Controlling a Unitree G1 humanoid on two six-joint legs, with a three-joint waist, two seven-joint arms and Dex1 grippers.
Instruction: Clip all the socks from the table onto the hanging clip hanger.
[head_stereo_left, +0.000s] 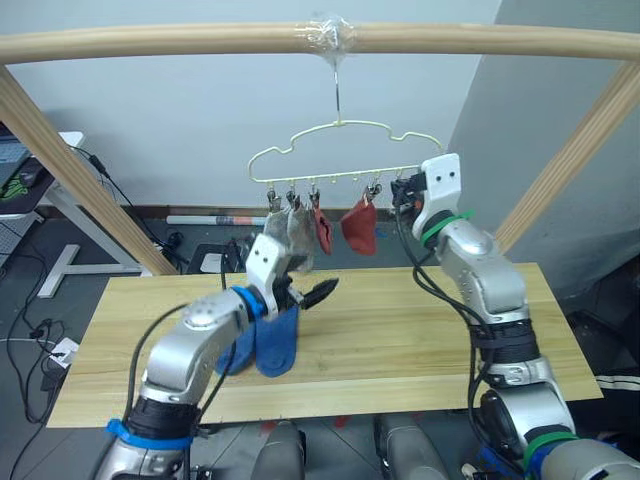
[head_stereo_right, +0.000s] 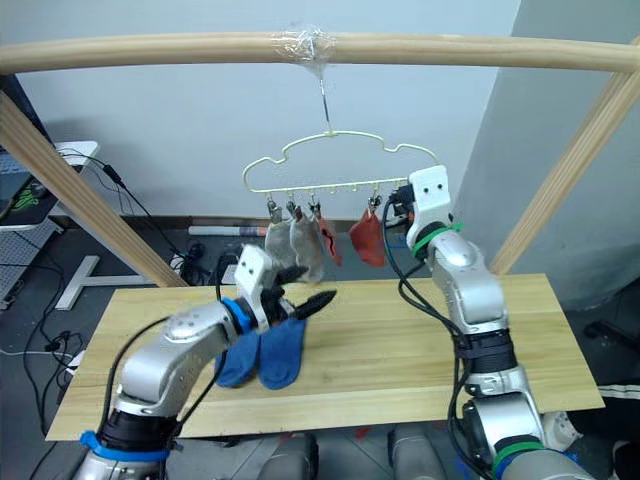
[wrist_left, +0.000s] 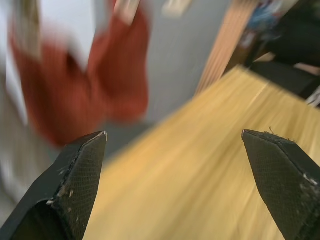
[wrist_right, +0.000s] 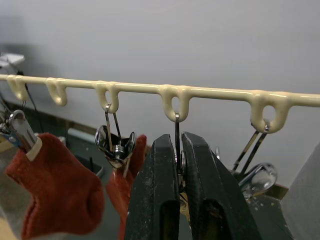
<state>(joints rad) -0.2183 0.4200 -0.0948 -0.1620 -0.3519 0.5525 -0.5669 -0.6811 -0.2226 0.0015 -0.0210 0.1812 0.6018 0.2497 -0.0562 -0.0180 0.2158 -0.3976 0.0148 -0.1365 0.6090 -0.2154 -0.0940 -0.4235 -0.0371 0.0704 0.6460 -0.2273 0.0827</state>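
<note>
The clip hanger (head_stereo_left: 340, 150) hangs by its hook from the top pole. Two light grey socks (head_stereo_left: 298, 235) and two rust-red socks (head_stereo_left: 360, 225) are clipped to it side by side. Two blue socks (head_stereo_left: 277, 345) lie together on the table (head_stereo_left: 420, 340), partly under my left arm. My left gripper (head_stereo_left: 308, 288) is moving fast, open and empty, well above them, below the grey socks. My right gripper (wrist_right: 178, 137) is raised to the hanger's right end and is shut on a metal clip (wrist_right: 176, 125), right of the red socks (wrist_right: 55, 190).
A wooden pole frame (head_stereo_left: 180, 42) spans over the table, with slanted legs (head_stereo_left: 75, 165) at both sides. Another empty clip (wrist_right: 260, 172) hangs at the hanger's right end. Cables and a white desk leg (head_stereo_left: 60, 265) are on the floor at left.
</note>
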